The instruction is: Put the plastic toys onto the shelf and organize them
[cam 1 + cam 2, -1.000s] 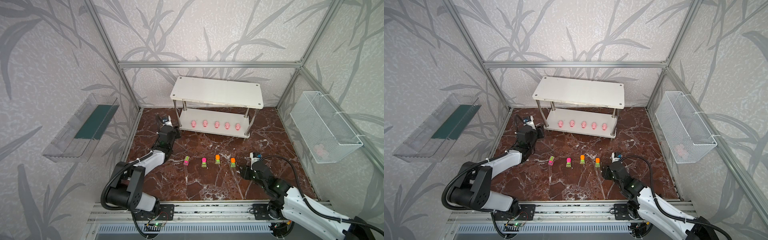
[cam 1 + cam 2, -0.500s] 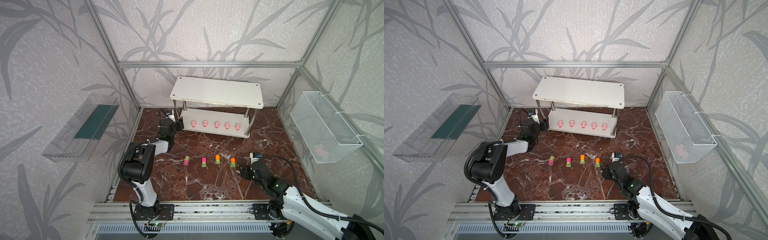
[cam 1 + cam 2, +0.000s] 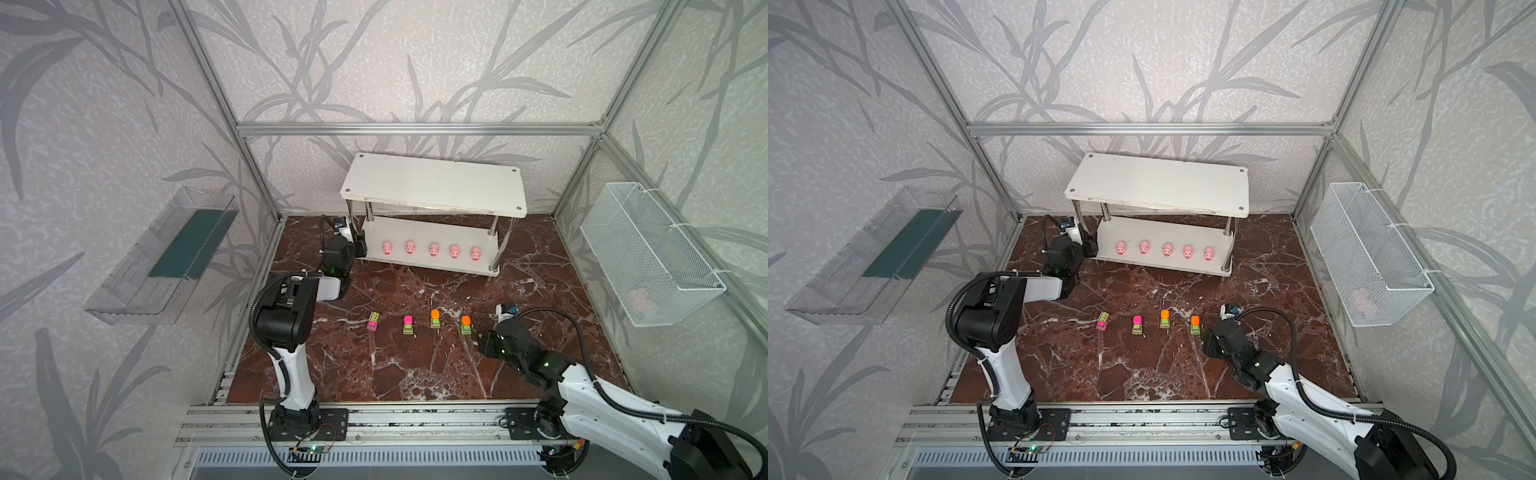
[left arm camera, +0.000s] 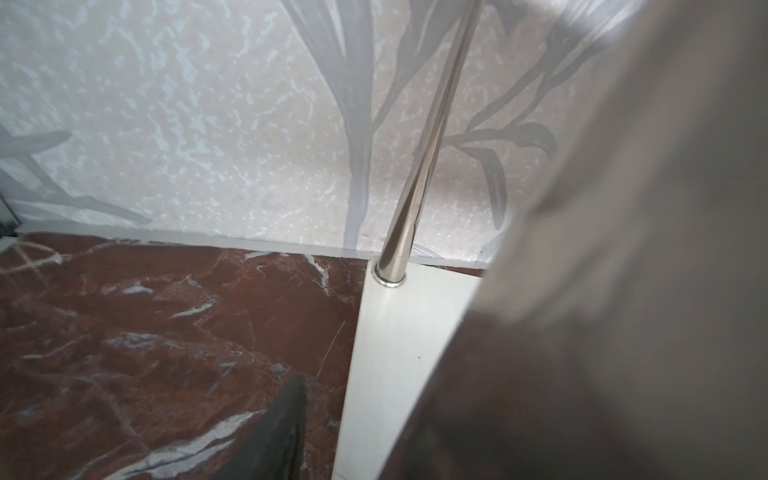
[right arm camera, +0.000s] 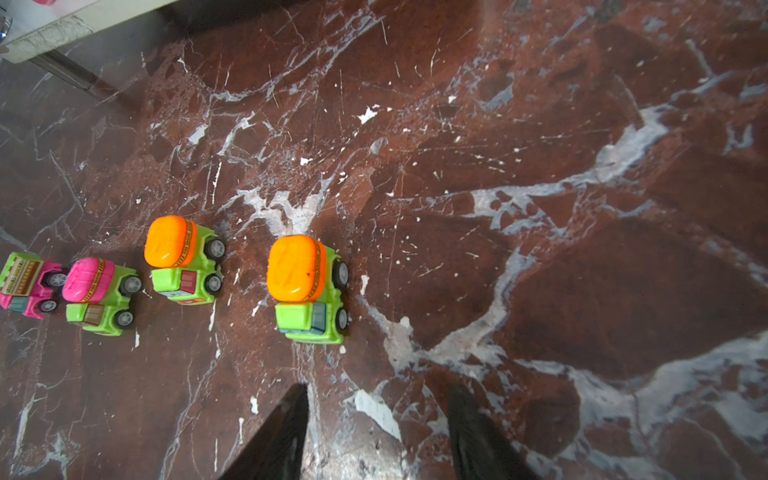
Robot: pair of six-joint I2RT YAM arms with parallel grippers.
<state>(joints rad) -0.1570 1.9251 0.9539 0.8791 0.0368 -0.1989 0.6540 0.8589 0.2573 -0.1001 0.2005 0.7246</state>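
Where marble floor (image 3: 415, 374) meets leafy wallpaper (image 3: 415, 62), right fingers (image 5: 282, 436) gape empty, left fingers (image 4: 278, 436) unclear.

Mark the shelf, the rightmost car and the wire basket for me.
shelf (image 3: 432, 187): a top view, bare top board.
rightmost car (image 5: 295, 274): right wrist view, its orange top.
wire basket (image 3: 623, 257): a top view, mesh side wall.

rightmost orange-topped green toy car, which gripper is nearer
Right. The right gripper sits just beside the orange-topped green toy car; the left gripper is far off at the white two-tier shelf.
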